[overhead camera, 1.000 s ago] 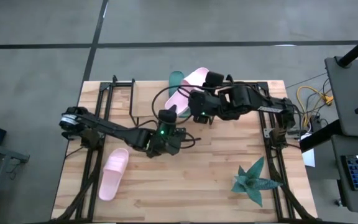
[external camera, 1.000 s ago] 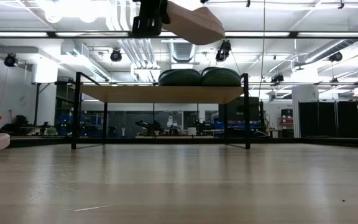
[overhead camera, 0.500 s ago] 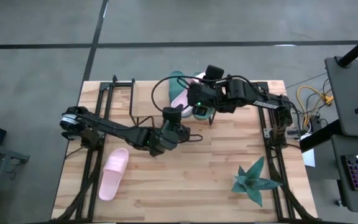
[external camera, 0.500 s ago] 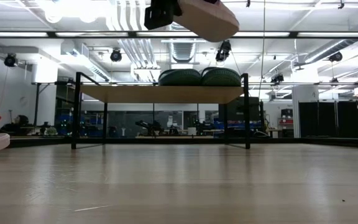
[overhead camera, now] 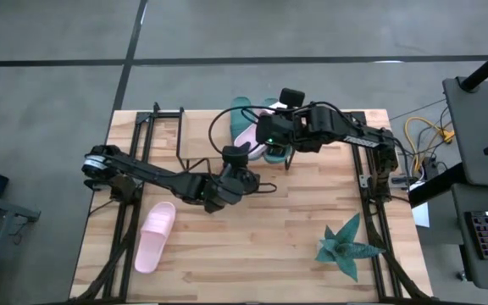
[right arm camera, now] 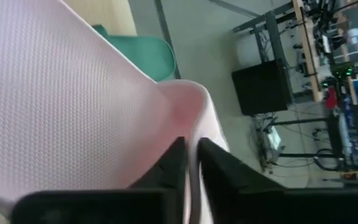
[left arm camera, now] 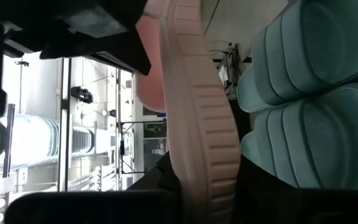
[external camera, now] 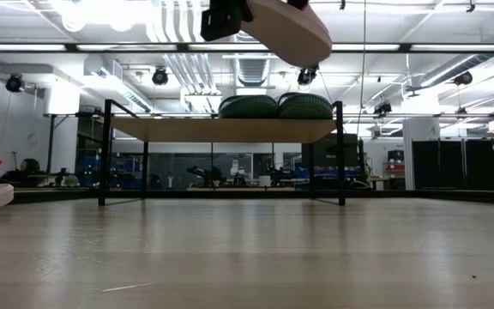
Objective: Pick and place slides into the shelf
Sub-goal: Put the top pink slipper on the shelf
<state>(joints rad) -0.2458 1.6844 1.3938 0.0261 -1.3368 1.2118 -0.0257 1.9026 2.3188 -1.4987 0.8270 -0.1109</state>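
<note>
A pale pink slide [overhead camera: 247, 132] hangs in the air over the table's far middle, above the shelf [external camera: 221, 130]. It also shows in the low view [external camera: 290, 27]. My right gripper [overhead camera: 265, 137] and my left gripper [overhead camera: 237, 159] are both shut on it. Two teal slides [external camera: 247, 106] [external camera: 305, 106] lie side by side on the shelf's board. They also show in the left wrist view [left arm camera: 316, 62] [left arm camera: 309, 143]. The second pink slide [overhead camera: 155, 237] lies flat on the table near the left edge. My left gripper pinches the pink slide across its ribbed sole edge [left arm camera: 211, 163], one finger on either side. It comes from the table's left side. The slide stands on edge, runs away from the fingers and is clear of the shelf and table. My right gripper pinches a thin curved rim of the pink slide [right arm camera: 191, 140] between its two fingers, from the table's right side. Whether that rim belongs to the strap or the footbed, I cannot tell. The slide is lifted clear.
A spiky teal plant [overhead camera: 346, 246] stands at the table's near right. Black metal rails [overhead camera: 142, 135] run along the left and right sides of the table. Bare wood lies between the shelf and the near edge [external camera: 247, 257].
My right gripper has turned the pink slide, so it shows narrower from above. In the low view the slide has shifted right and tipped its free end down. My left gripper has risen toward the slide and rolled about its wrist.
</note>
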